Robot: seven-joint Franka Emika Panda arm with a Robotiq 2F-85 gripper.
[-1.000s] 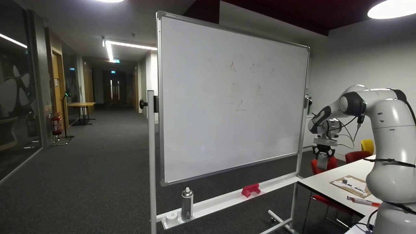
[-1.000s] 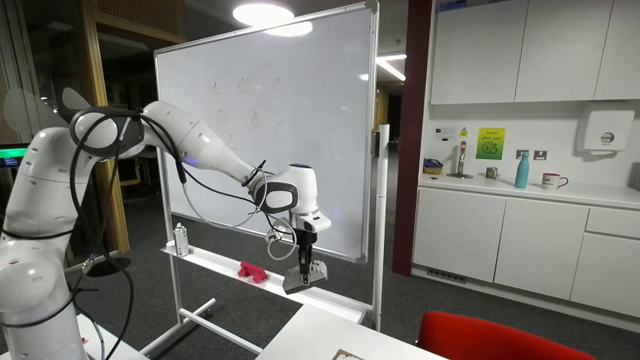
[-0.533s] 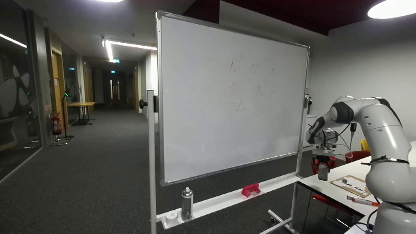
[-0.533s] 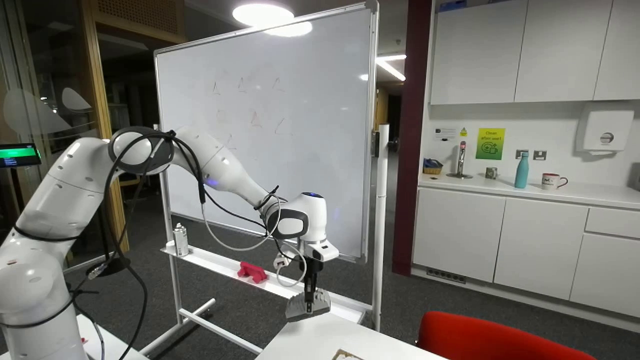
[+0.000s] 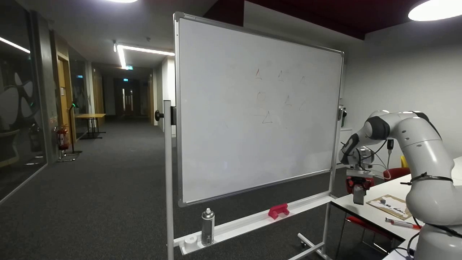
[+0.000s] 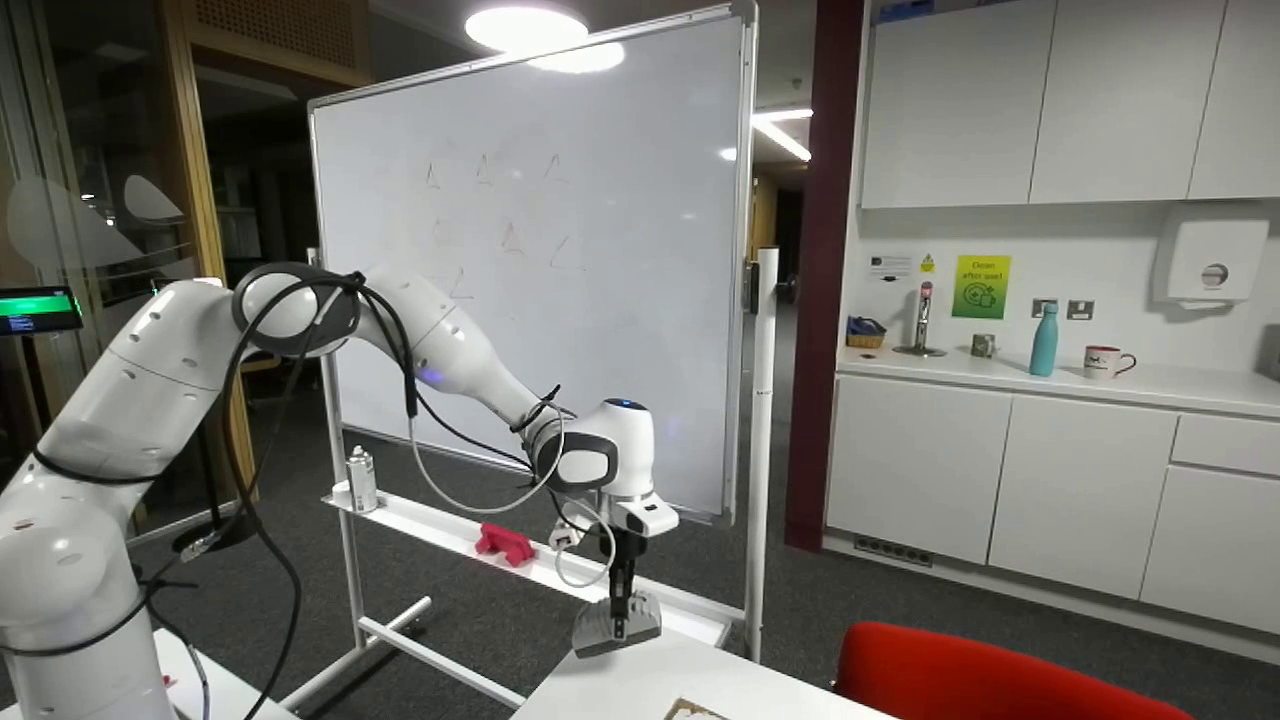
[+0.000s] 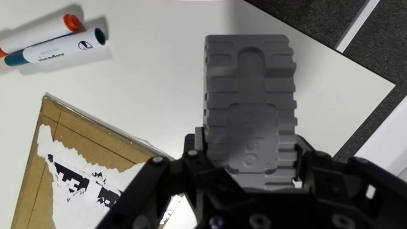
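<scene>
The jaws are closed on the eraser point(image 7: 254, 95), pressed to both long sides and spread only by its width. It sits at their tips, over the bench point(image 7: 152, 79); whether it touches the surface can't be told. The step in hand looks like positioning it there. The next move seems to call for lowering it to the surface before any loosening, and staying clear of the markers point(image 7: 63, 47) and card point(image 7: 92, 146), left of the jaws in the wrist view.
</scene>
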